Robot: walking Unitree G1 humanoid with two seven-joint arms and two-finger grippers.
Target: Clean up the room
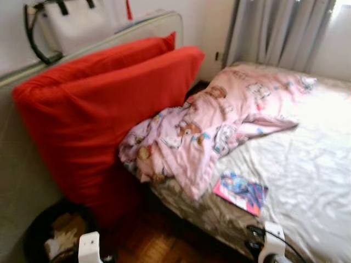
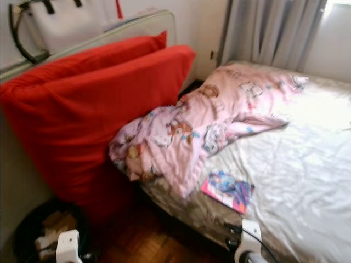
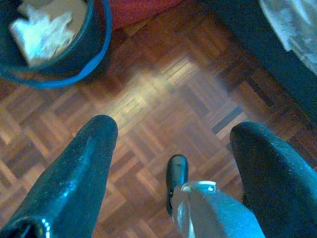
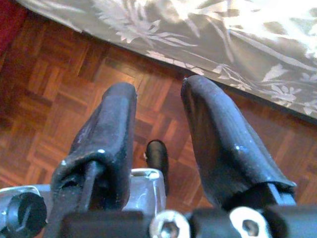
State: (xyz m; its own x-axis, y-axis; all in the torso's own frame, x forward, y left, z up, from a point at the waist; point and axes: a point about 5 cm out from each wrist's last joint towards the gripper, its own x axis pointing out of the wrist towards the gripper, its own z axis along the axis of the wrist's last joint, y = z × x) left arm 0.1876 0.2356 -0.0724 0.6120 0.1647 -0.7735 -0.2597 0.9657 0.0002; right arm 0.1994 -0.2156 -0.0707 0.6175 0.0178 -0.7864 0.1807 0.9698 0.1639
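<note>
While both jaws hang apart over glossy parquet (image 3: 163, 94), a rumpled pink blanket (image 1: 203, 126) drapes the bed (image 1: 307, 175).

Grey curtains (image 1: 279, 33) hang behind; parquet floor (image 3: 163, 99) below.

The right gripper (image 4: 158, 119) hangs over parquet floor (image 4: 54, 94), its two black fingers (image 4: 106, 134) a little apart with nothing between them; beyond the fingertips lies a floral grey bedcover (image 4: 223, 44); a red edge (image 4: 10, 20) shows off to one side.
</note>
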